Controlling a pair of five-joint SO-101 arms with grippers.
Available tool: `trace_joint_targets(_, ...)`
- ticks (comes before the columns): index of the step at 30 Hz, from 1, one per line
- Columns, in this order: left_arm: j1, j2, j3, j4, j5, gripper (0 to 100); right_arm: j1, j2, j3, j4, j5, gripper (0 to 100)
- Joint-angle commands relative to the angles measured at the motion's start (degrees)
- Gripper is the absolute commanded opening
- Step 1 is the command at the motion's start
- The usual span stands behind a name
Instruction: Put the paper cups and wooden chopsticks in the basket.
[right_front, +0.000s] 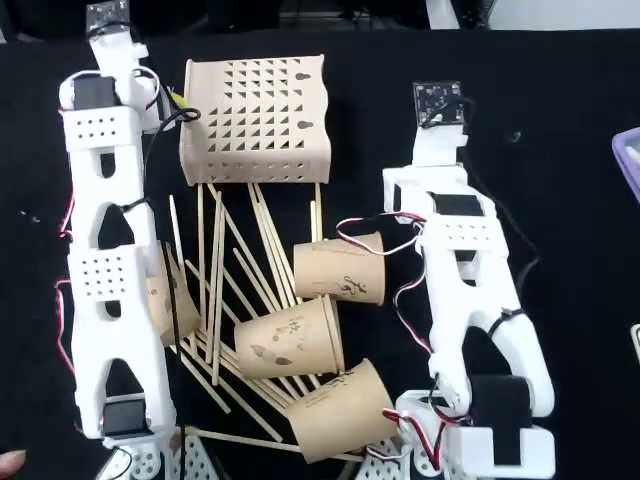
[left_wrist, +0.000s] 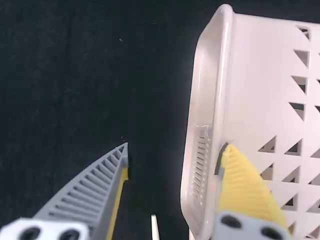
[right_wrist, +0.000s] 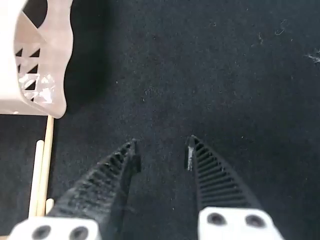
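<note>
Nothing is in the basket (right_front: 255, 120) yet. It lies with a perforated face up, and the paper cups (right_front: 340, 270) and chopsticks (right_front: 215, 290) lie on the counter (right_front: 560, 100) beside it. The left gripper (left_wrist: 175, 150) jaws are wide, astride the basket's edge. The right gripper (right_wrist: 161, 145) jaws are partly open, holding nothing.

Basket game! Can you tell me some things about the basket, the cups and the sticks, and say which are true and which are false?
1. The paper cups are inside the basket. False: they lie on their sides on the table, outside the basket.
2. The wooden chopsticks lie scattered on the table. True.
3. The right tool is gripping a chopstick. False: it is open with nothing between its fingers, over bare table.
4. The left tool is open at the edge of the basket. True.
</note>
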Motion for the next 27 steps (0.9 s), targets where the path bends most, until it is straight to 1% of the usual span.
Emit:
trace_joint_targets(1,-2.9,7.5,-11.9,1.8,-2.9,29,0.3,0.0,-0.3,-1.0,0.6,16.2)
trace_joint_targets(3,-4.5,10.3,-14.8,1.8,-3.1,29,0.3,0.0,-0.1,-1.0,0.6,16.2)
trace_joint_targets(7,-8.4,11.5,-14.3,0.7,-3.2,29,0.3,0.0,-0.1,-1.0,0.6,16.2)
trace_joint_targets(11,-11.7,11.5,-14.3,0.2,-3.2,29,0.3,0.1,-0.1,-1.0,0.6,16.2)
trace_joint_targets(16,-14.3,10.2,-14.5,0.2,-3.2,29,0.3,0.1,0.0,-1.0,0.6,16.2)
trace_joint_targets(21,-19.3,1.3,-14.4,2.8,-1.6,29,0.3,0.3,0.0,-1.0,0.6,16.2)
trace_joint_targets(24,-21.9,-4.7,-14.5,4.4,2.5,29,-0.1,0.4,0.0,-1.0,0.6,16.2)
trace_joint_targets(27,-22.4,-12.0,-14.3,5.9,6.9,30,-1.8,0.4,0.0,-0.9,0.6,16.2)
